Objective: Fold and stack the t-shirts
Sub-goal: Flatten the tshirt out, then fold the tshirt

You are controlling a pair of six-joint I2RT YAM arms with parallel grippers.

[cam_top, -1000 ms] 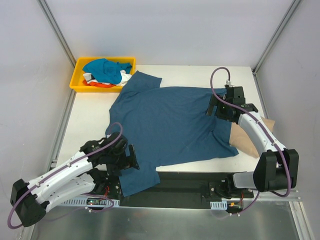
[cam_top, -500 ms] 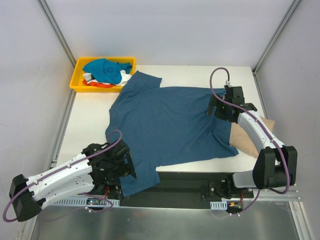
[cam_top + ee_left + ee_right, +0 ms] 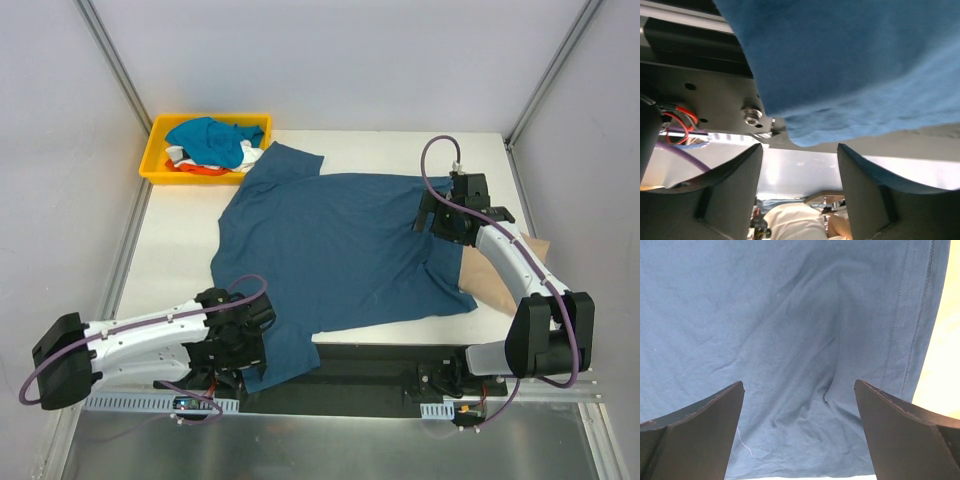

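A large dark teal-blue t-shirt (image 3: 340,245) lies spread over the table, one corner (image 3: 285,355) hanging over the near edge. My left gripper (image 3: 255,340) is low at that edge beside the hanging corner. In the left wrist view its jaws (image 3: 800,146) stand apart with nothing between them, the shirt's hem (image 3: 850,120) just above them. My right gripper (image 3: 432,218) hovers open over the shirt's right side, with wrinkled cloth (image 3: 800,340) below its fingers. A tan-beige t-shirt (image 3: 483,280) lies partly under the teal one and the right arm.
A yellow tray (image 3: 160,168) at the back left holds a bright blue shirt (image 3: 210,140) with white (image 3: 178,155) and orange-red (image 3: 205,170) cloth beneath. The black mounting rail (image 3: 380,365) and the arm bases run along the near edge. Grey walls enclose the table.
My left arm has dropped and moved toward the near edge, bringing its gripper to the shirt's hanging corner, and its jaws have narrowed. The right arm has stayed nearly still.
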